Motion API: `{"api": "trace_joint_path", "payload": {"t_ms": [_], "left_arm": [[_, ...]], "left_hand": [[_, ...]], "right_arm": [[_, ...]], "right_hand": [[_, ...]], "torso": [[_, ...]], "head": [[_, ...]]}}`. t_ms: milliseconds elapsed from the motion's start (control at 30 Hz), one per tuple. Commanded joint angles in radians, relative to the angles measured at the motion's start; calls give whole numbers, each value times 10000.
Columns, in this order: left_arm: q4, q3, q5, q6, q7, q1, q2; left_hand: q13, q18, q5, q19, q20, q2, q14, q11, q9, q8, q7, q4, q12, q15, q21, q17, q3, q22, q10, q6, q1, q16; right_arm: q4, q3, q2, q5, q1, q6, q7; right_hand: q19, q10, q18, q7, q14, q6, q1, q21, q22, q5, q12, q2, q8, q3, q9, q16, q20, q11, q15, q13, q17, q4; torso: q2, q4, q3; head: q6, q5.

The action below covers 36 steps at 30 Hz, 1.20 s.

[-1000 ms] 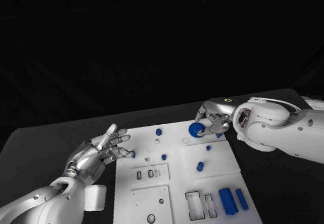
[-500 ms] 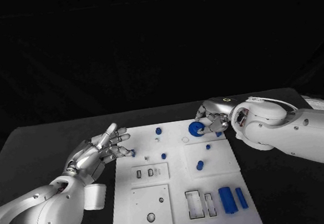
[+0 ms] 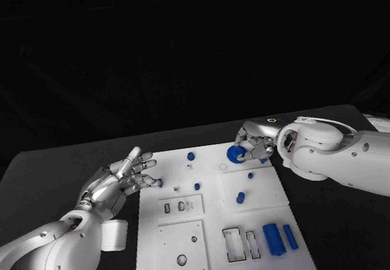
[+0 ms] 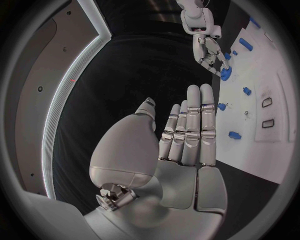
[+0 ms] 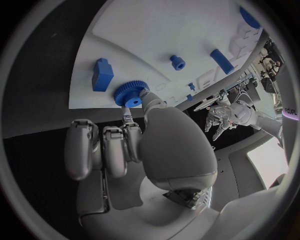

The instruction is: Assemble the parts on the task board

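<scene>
Fingers, right hand [image 3: 255,148]: pinching blue gear [image 3: 235,154] above task board [image 3: 220,253] far edge. Left hand [image 3: 123,179]: spread, holding nothing, beside board. Risk: shallow pinch; my gear may tilt, slip.

Matt white task board [image 3: 219,239], glossy blue plastic gear [image 5: 130,93].

Right robot hand [image 3: 251,149] kept the blue gear [image 3: 235,154] near the task board's [image 3: 217,226] far edge.
</scene>
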Motion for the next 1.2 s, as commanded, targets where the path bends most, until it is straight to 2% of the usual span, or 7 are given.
{"api": "trace_joint_path", "payload": {"t_ms": [33, 133, 333, 500, 900, 1033, 1200], "left_arm": [[9, 6, 8, 230, 27, 9, 12], [12, 6, 8, 233, 21, 9, 9], [11, 6, 8, 241, 18, 9, 10], [-4, 6, 8, 249, 16, 8, 20], [-20, 6, 8, 274, -3, 8, 44], [-11, 6, 8, 287, -12, 8, 60], [-8, 6, 8, 294, -26, 8, 69]], "left_hand": [[-12, 19, -19, -70, -17, -3, -71, -16, -10, -27, -27, -74, -21, -29, 67, 10, -11, 11, -76, -70, 68, 11], [-12, 19, -19, -70, -17, -3, -71, -16, -10, -27, -27, -74, -21, -29, 67, 10, -11, 11, -76, -70, 68, 11], [-12, 20, -18, -78, -16, 11, -76, -16, -9, -25, -28, -90, -18, -30, 73, 23, -6, 14, -81, -70, 88, 8], [-12, 20, -18, -78, -16, 11, -76, -16, -9, -25, -28, -90, -18, -30, 73, 23, -6, 14, -81, -70, 88, 8], [-12, 20, -17, -81, -15, 23, -77, -16, -8, -24, -29, -96, -16, -30, 76, 29, -2, 15, -83, -70, 97, 7], [-12, 20, -17, -81, -15, 23, -77, -16, -8, -24, -29, -96, -16, -30, 76, 29, -2, 15, -83, -70, 97, 7], [-12, 20, -17, -81, -15, 23, -77, -16, -8, -24, -29, -96, -16, -30, 76, 29, -2, 15, -83, -70, 97, 7]], "right_arm": [[-19, -19, 22, -242, -48, 115, 30], [-15, -19, 48, -432, -69, -48, 53], [65, -18, 83, -1020, -140, -667, 58], [313, -16, 94, -1160, -165, -1365, 186], [1458, 7, 277, -1425, -101, -1962, -118], [1555, 5, 615, -1837, -91, -1969, -338], [1366, -15, 1126, -2170, -94, -1920, -516]], "right_hand": [[85, 266, -98, -46, 842, 190, 161, 59, 62, -255, 123, 111, 113, 101, 37, 44, -30, -64, 16, 1345, 1630, -170], [104, 337, -112, -104, 851, 375, 263, 105, 143, -544, 246, 213, 186, 291, 61, 63, -66, -113, -25, 1464, 1677, -318], [142, 492, -135, -244, 866, 746, 418, 183, 283, -693, 514, 376, 346, 646, 127, 97, -145, -233, -119, 1709, 1760, -573], [177, 571, -156, -311, 883, 893, 276, 241, 386, -360, 646, 371, 372, 911, 149, 131, -214, -300, -181, 1837, 1844, -687], [179, 560, -161, -276, 887, 837, -348, 253, 405, 287, 593, 155, 225, 1096, 115, 137, -215, -274, -165, 1835, 1868, -637], [180, 555, -162, -273, 887, 835, -411, 255, 411, 290, 580, 131, 213, 1097, 113, 137, -212, -270, -162, 1829, 1870, -623], [178, 555, -161, -273, 888, 836, -433, 252, 406, 282, 578, 133, 210, 1104, 113, 140, -211, -269, -161, 1828, 1877, -617]], "torso": [[-4, 6, -2], [-2, 7, -5], [-6, 13, -6], [-9, 25, -3], [-9, 17, -15], [-1, 42, -23], [-1, 49, -30]], "head": [[-8, -15], [-7, -9], [-13, -6], [6, 10], [44, 146], [30, 181], [12, 239]]}}
